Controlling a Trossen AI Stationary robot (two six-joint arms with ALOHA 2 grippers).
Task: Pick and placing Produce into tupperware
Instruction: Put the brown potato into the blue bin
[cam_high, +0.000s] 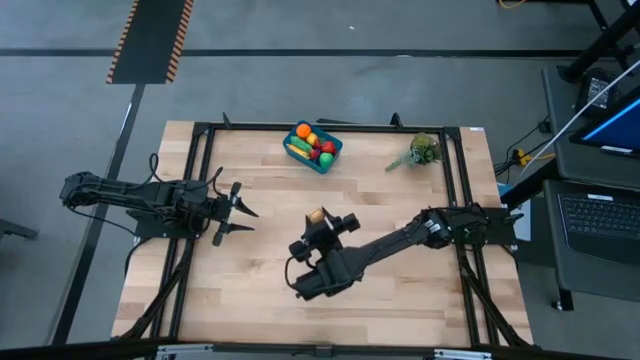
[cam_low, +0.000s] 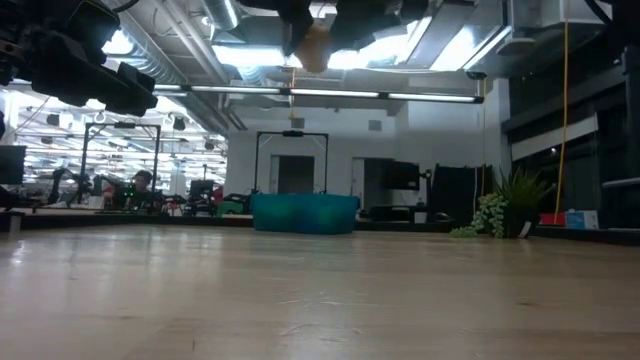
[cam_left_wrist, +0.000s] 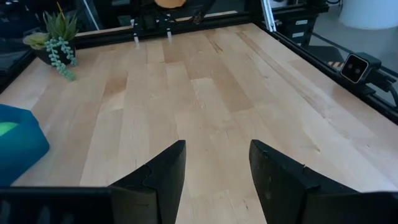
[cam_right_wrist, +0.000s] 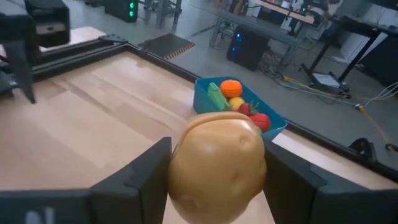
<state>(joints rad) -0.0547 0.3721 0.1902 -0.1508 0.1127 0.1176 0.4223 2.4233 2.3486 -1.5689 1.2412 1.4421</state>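
While the left gripper (cam_high: 243, 214) waits over the table's left side with its dark fingers parted on nothing, the right gripper (cam_right_wrist: 217, 177) hangs above mid-table, clamped on a tan, rounded toy potato (cam_right_wrist: 216, 167); the blue rectangular plastic tupperware (cam_high: 312, 147) sits at the far edge — orange, green, yellow and red toy produce (cam_high: 312, 143) inside it

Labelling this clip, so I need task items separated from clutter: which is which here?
Part of the job: tan potato held in the right gripper; blue tupperware; produce inside it.
Just lying about: potted plant; left gripper, open and empty.
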